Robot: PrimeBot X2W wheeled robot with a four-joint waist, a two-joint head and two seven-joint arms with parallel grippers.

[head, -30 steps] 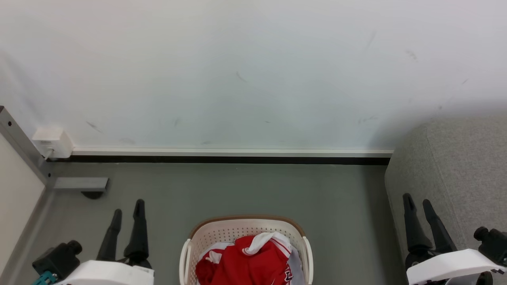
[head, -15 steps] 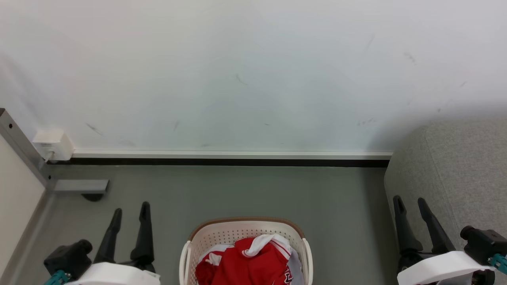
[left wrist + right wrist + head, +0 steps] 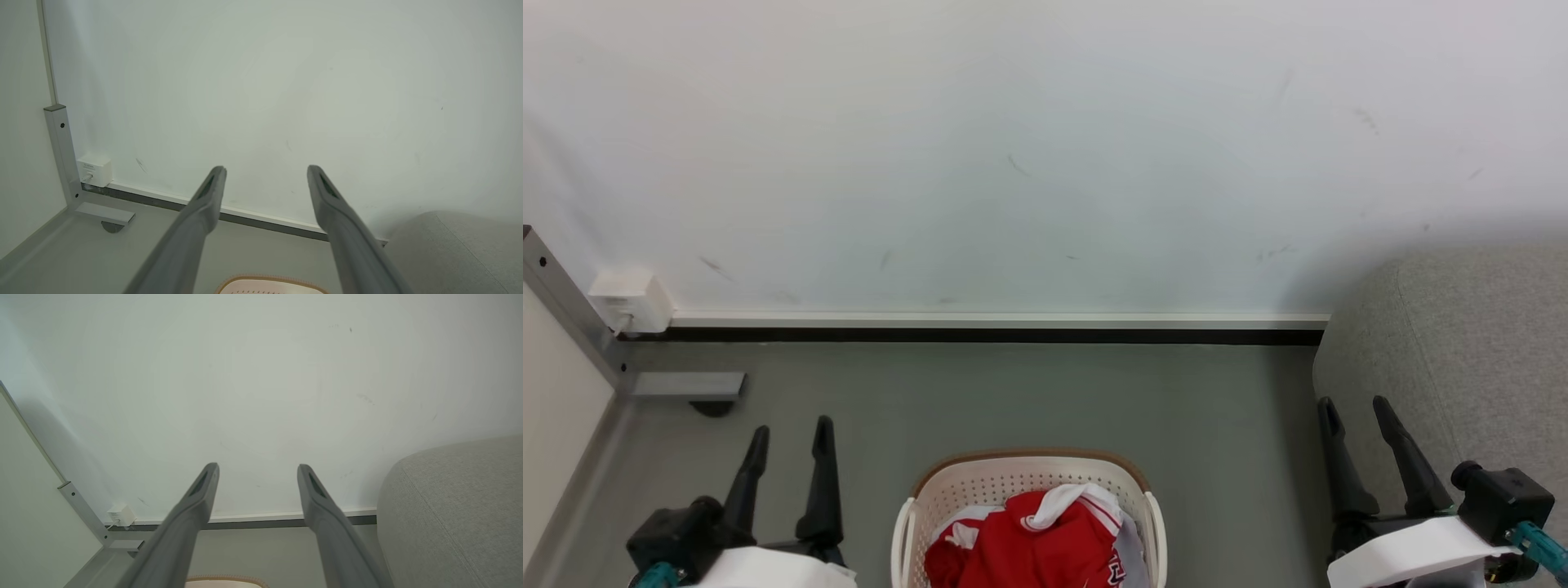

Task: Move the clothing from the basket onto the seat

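Observation:
The cream basket [image 3: 980, 490] with its brown rim sits on the floor at the bottom centre of the head view. Red clothing [image 3: 1029, 543] with white striped trim is heaped inside it. My left gripper [image 3: 791, 433] hangs open to the basket's left, holding nothing. To the basket's right my right gripper [image 3: 1354, 408] is open too, in front of the grey seat [image 3: 1462, 343]. The left wrist view has the left gripper [image 3: 265, 169], the basket's rim [image 3: 269, 279] and the seat [image 3: 453, 249]. In the right wrist view are the right gripper [image 3: 257, 467], the basket's rim [image 3: 224, 577] and the seat [image 3: 457, 498].
A white wall with a dark skirting strip [image 3: 996, 333] closes off the back. A grey metal frame leg with a foot [image 3: 686, 384] and a white wall socket [image 3: 629, 298] stand at the left. Grey floor [image 3: 1029, 392] lies between basket and wall.
Both grippers have shifted slightly: the right one moved left and up in the view, the left one's wrist rose a little. Basket and clothing stay put.

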